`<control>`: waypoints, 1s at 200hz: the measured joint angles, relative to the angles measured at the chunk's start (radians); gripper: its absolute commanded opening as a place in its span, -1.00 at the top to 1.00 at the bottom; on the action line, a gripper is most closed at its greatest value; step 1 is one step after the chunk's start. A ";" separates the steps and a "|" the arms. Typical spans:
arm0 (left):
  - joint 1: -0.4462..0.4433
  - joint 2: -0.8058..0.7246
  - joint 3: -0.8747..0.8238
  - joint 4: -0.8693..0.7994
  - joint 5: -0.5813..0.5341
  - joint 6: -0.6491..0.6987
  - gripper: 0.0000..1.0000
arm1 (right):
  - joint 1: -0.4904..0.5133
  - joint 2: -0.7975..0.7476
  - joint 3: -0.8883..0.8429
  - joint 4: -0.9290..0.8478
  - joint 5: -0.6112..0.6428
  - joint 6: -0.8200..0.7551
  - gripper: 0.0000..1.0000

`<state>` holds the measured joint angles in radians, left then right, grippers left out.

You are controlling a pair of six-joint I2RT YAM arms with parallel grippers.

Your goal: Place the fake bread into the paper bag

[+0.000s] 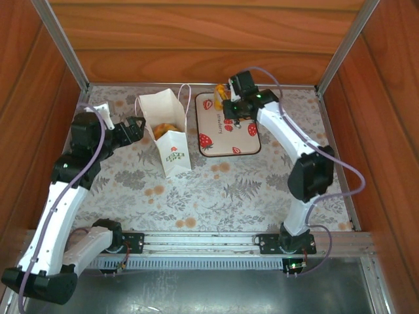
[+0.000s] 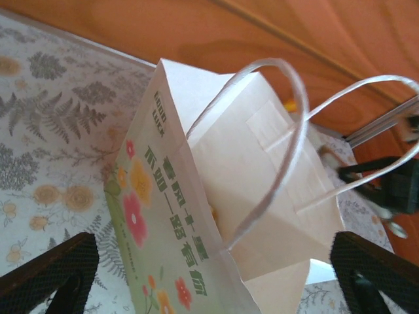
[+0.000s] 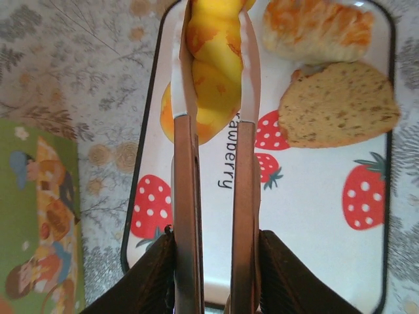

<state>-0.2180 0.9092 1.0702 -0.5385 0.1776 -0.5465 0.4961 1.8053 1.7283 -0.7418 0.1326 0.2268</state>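
Floral counter (image 1: 262,190), wood walls (image 1: 196,39): bag (image 1: 163,127) upright far left, tray (image 1: 226,145) beside it. Left hand (image 1: 139,125) spread wide by bag, likely to steady it. Right hand (image 3: 215,39) pinched on tongs around yellow bread (image 3: 209,85) at tray's far end, ready for lifting.

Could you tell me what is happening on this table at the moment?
The right gripper pinches a twisted yellow pastry with a pair of tongs on the strawberry tray, where a flaky pastry and a toast slice lie too. The left gripper hovers open beside the white paper bag, which already holds some bread.
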 measured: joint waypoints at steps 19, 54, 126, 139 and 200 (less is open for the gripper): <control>-0.008 0.064 0.020 -0.024 -0.002 0.000 -0.72 | 0.002 -0.106 -0.059 -0.001 0.010 0.004 0.36; -0.024 0.157 0.044 -0.043 -0.006 0.002 -0.47 | 0.016 -0.285 -0.126 -0.020 0.045 -0.008 0.36; -0.027 0.229 0.053 -0.057 -0.042 0.041 0.29 | 0.170 -0.480 -0.065 -0.121 0.145 -0.074 0.36; -0.027 0.229 0.053 -0.058 -0.046 0.045 0.37 | 0.215 -0.481 -0.021 -0.142 0.158 -0.090 0.36; -0.027 0.214 0.053 -0.061 -0.061 0.051 0.55 | 0.371 -0.457 0.126 -0.149 0.166 -0.139 0.36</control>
<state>-0.2455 1.1236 1.1229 -0.5995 0.1169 -0.4957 0.8673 1.3479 1.8542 -0.8909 0.2989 0.0875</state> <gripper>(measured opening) 0.235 0.322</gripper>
